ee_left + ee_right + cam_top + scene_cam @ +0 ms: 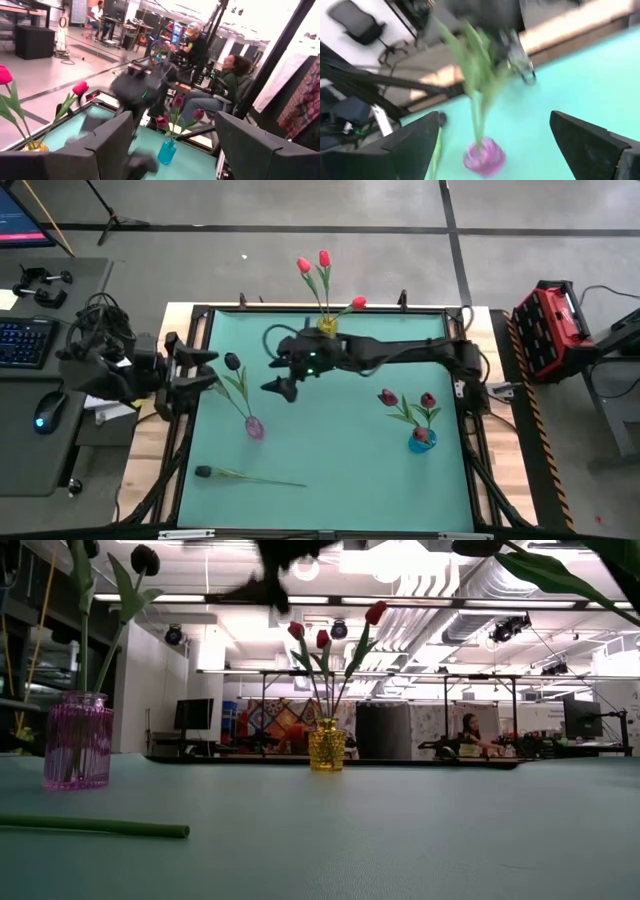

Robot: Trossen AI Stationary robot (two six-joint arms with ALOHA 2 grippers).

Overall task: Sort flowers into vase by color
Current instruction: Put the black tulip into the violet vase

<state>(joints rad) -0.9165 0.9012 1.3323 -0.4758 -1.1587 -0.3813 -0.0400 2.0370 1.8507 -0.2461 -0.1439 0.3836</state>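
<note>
Right gripper is hanging over mid-table, fingers standing wide, holding nothing. Just beyond it, the ribbed pink glass vase is carrying two near-black tulips. Another dark tulip is lying flat nearer the table's front. Left gripper is waiting at the table's left edge, part open. No legible writing.

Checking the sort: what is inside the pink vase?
The pink vase holds two near-black tulips with leaves. Their stem ends inside the ribbed glass cannot be made out.
</note>
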